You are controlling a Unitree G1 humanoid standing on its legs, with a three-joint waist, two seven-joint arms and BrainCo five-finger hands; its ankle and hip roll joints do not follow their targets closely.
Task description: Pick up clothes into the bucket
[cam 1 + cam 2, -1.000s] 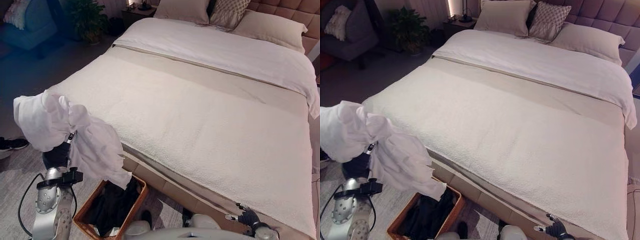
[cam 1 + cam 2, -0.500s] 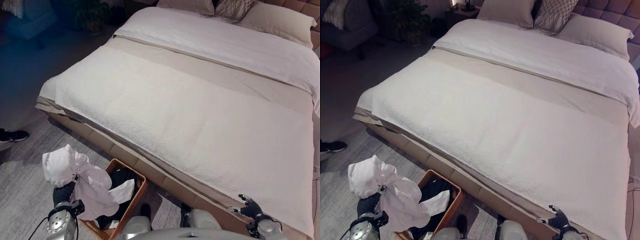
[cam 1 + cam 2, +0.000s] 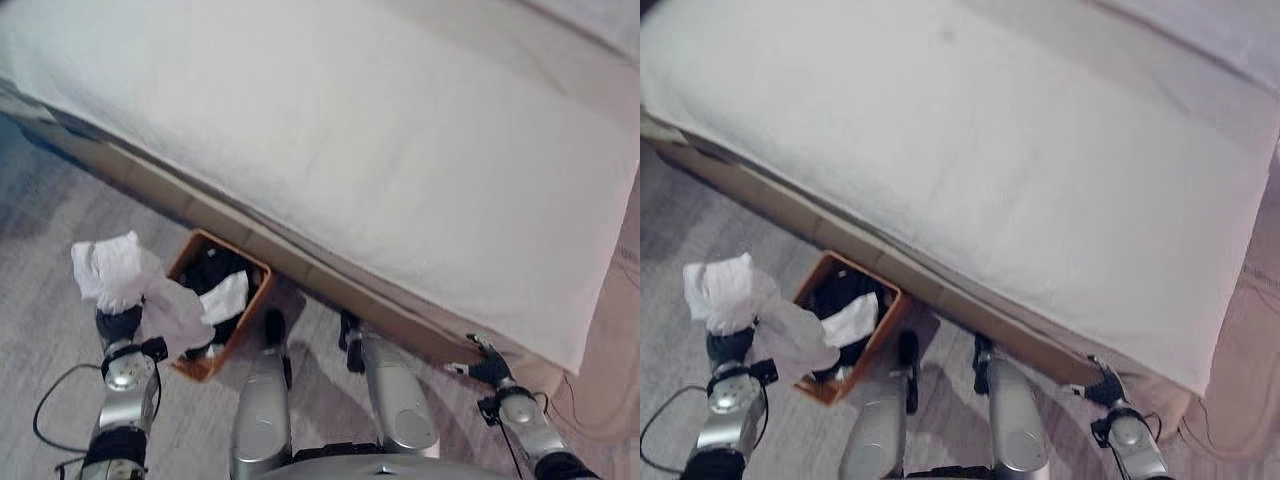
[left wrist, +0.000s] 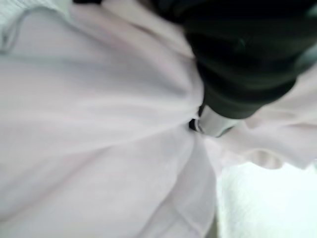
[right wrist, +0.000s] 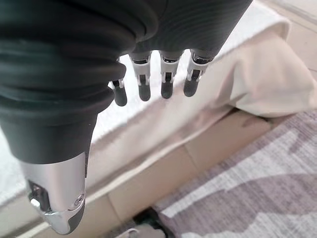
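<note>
Clutching a bunched white garment, the left hand hangs beside the brown basket, cloth trailing over its rim. Right hand hovers empty by the bed, fingers straight.

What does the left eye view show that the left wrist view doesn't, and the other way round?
The left eye view alone takes in the brown basket on the floor with dark clothes in it, the bed behind it, and the right hand hanging open near the bed's corner. The left wrist view alone gives the close look: cloth bunched tight against the left hand. Both show the white garment held by that hand.
</note>
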